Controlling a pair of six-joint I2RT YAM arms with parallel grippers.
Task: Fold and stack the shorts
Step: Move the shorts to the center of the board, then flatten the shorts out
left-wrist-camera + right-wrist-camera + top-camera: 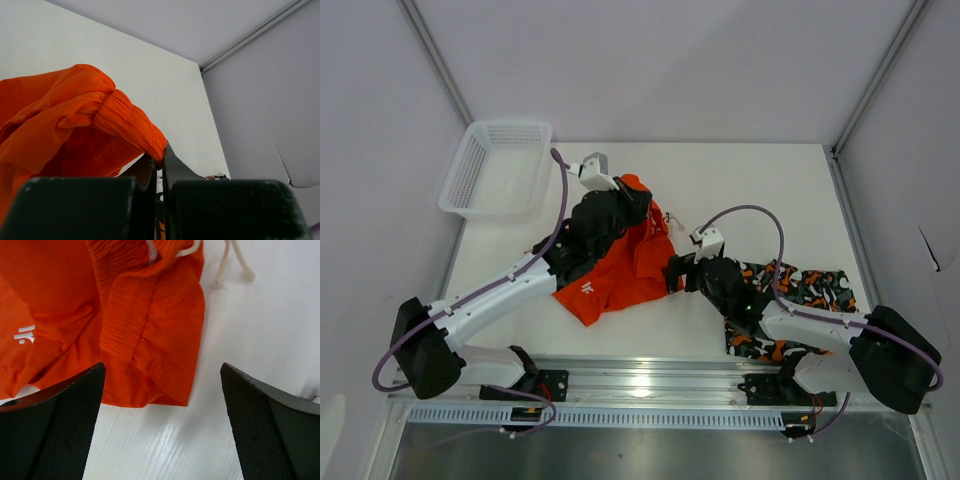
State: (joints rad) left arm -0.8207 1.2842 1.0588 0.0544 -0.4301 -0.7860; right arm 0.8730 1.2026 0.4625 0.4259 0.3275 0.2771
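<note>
Left pincer (161,165) is clamped together on the gathered waistband (127,122) of the orange shorts (620,270), holding that edge raised off the desk (750,180) while the rest of the cloth hangs and trails down toward the near side. Right pincer (161,367) stands wide apart with nothing in it. It hovers just over the near right corner of the same pair, where another stretch of waistband doubles over itself, and the white drawstring (230,265) hangs loose in the air beside it.

The orange pair sits mid-desk between the two arms, bunched and creased, with no clean fold showing. The patterned shorts (810,285) lie flat at the right side of the desk, partly under the right arm and well apart from the orange pair. With so much of them covered, I cannot tell whether they are already folded or only spread out. A white basket (495,165) rests at the far left corner with nothing of the task in it.

By my reading the job is at an early stage. One pair is being picked up for straightening, the second hold is not yet taken, and no stack exists. Left to do: flatten and fold the orange pair, settle the patterned pair, and lay one on the other.
</note>
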